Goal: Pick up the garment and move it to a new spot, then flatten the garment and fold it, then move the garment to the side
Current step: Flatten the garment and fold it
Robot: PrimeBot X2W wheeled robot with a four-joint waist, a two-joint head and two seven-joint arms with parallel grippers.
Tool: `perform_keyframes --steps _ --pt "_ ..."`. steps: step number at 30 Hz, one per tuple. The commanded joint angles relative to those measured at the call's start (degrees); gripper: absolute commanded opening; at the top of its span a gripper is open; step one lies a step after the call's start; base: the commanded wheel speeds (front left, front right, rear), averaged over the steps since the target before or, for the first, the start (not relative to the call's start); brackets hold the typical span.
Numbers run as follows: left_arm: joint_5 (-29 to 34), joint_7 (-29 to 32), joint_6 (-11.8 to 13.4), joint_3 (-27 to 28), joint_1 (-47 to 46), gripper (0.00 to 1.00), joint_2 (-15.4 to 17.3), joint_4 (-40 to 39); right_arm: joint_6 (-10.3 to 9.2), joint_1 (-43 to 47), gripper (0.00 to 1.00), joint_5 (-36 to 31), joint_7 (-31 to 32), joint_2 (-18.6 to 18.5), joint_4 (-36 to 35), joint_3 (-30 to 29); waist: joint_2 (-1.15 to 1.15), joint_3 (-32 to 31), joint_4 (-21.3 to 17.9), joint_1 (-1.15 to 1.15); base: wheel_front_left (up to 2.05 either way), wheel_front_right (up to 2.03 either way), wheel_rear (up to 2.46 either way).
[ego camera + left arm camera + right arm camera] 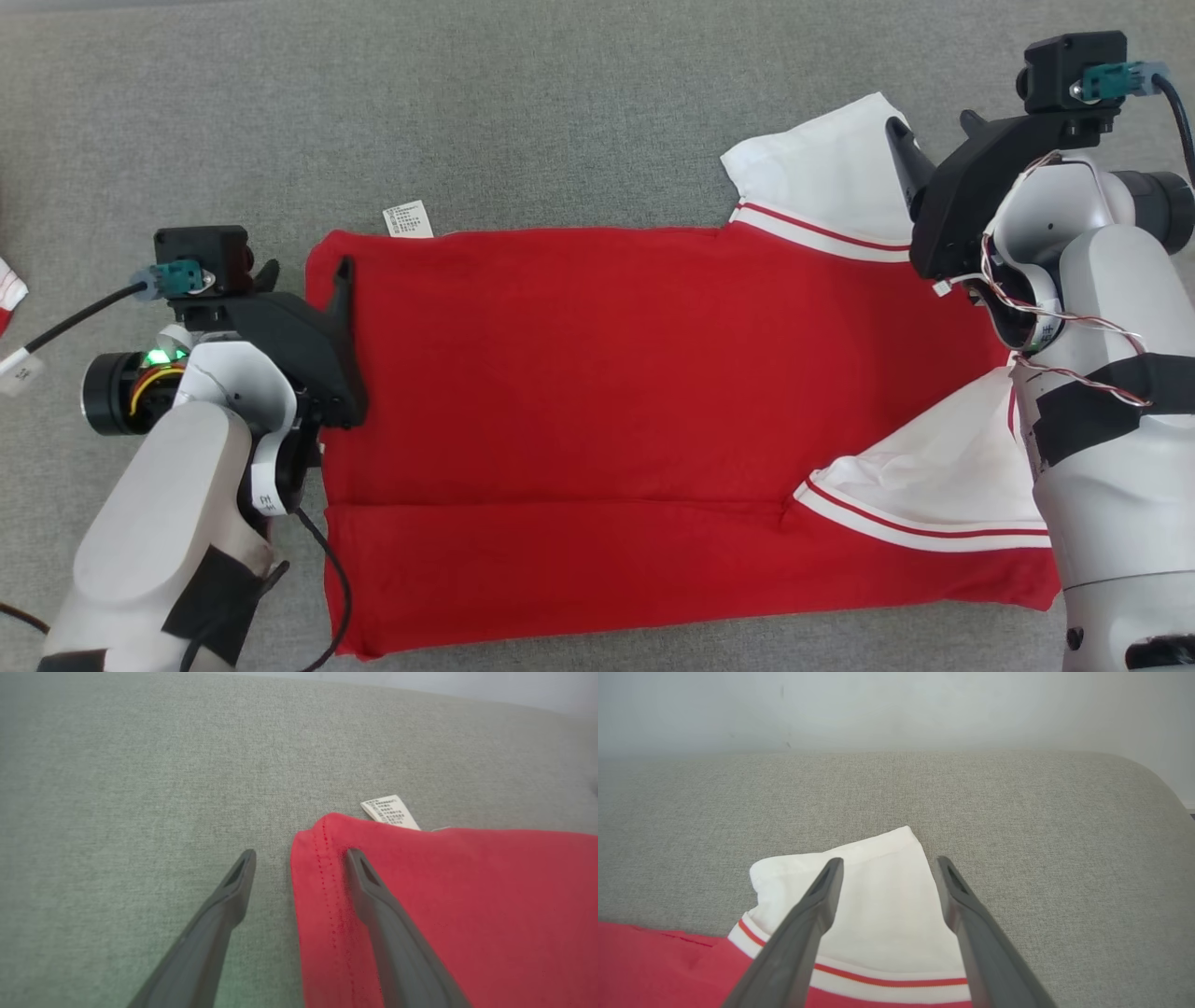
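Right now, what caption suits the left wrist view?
Open left gripper straddles the hem of the red garment on grey surface.

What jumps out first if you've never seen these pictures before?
A big red shirt lies spread across the middle of the grey cloth surface. The robot's open left hand straddles the shirt's hem corner, near a small white label, and its open right hand hovers over the far white sleeve.

Grey cloth surface (560, 121) all round, pale wall (896, 709) at twelve, red-white scrap (9, 294) at nine o'clock.
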Motion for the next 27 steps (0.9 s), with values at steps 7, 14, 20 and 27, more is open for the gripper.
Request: perform_keyframes --steps 7,14,20,27 --pt "1.03 -0.26 -0.3 -1.08 -2.76 1.0 -0.3 3.76 -0.15 -0.89 1.0 0.66 -0.84 -1.1 1.49 0.51 -0.01 -0.06 -0.13 -0.02 0.0 0.0 0.0" --pt "3.0 0.22 -0.12 -3.05 -5.26 1.0 -0.05 7.13 -0.15 -1.75 1.0 0.66 -0.4 -0.81 2.25 1.28 -0.01 0.05 -0.91 -0.02 0.0 0.0 0.0" --pt "4.39 3.62 0.34 -4.88 -7.15 1.0 0.65 9.56 -0.15 -3.88 1.0 -0.95 1.77 -1.39 3.37 2.01 -0.01 0.85 -1.21 -0.02 0.0 0.0 0.0" --pt "3.44 11.04 0.31 -5.59 -8.53 1.0 2.3 8.94 -0.15 -5.98 1.0 -1.69 4.54 -1.2 3.69 2.62 -0.01 1.21 -0.98 -0.02 0.0 0.0 0.0"
